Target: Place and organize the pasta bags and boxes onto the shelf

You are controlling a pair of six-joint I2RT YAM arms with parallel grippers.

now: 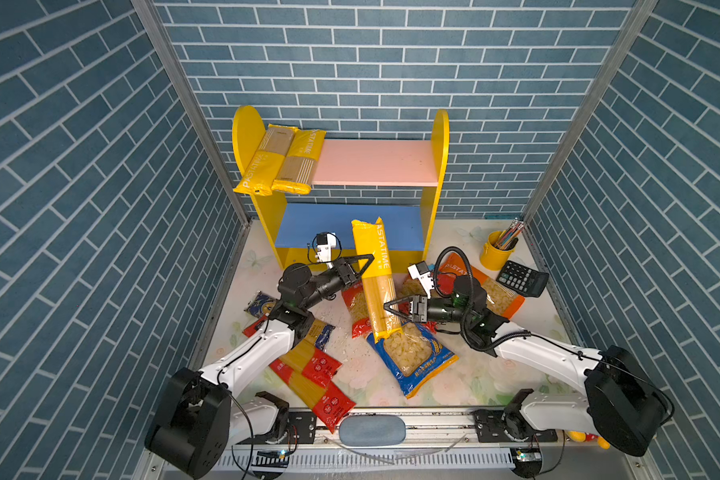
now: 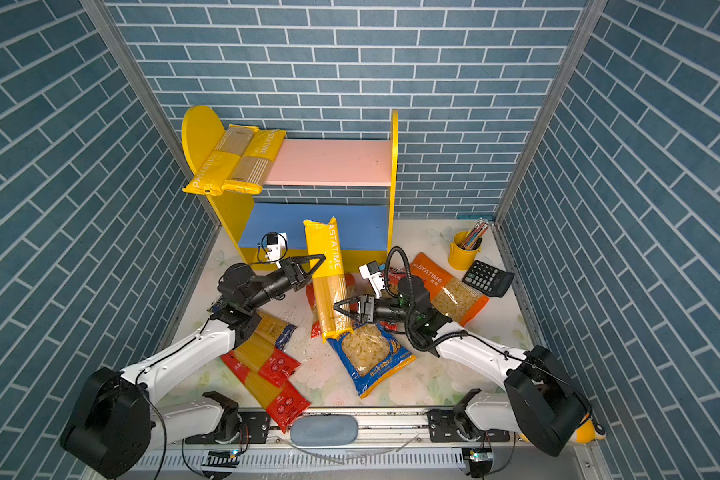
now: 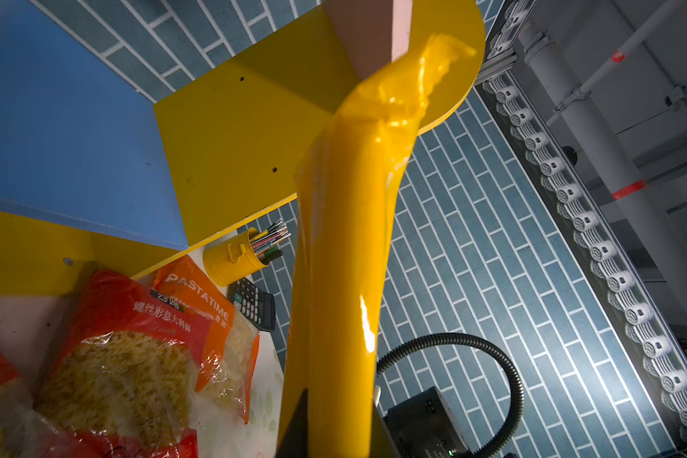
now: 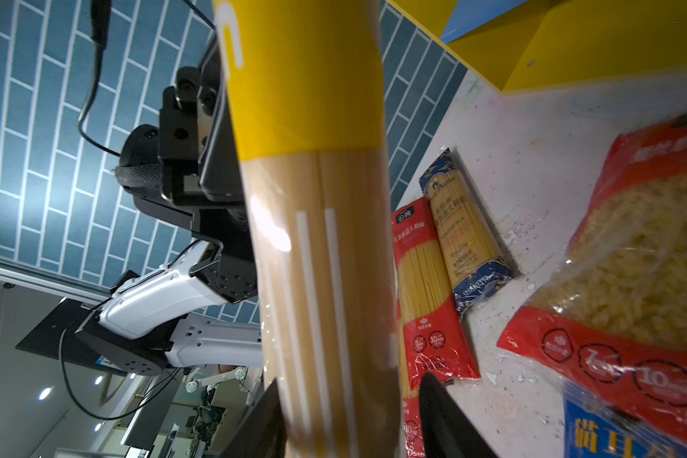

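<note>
Nearly upright, the yellow spaghetti pack [image 1: 377,291] hung in front of the blue lower board of the shelf [image 1: 375,162], its bottom end over the blue short-pasta bag [image 1: 412,353]. The left gripper [image 1: 366,266] was clamped on its yellow upper half. The right gripper [image 1: 391,311] straddled the clear lower half with jaws parted, a gap showing beside the pack in the right wrist view. Two more yellow packs [image 1: 279,160] lay on the pink upper board against the left panel.
</note>
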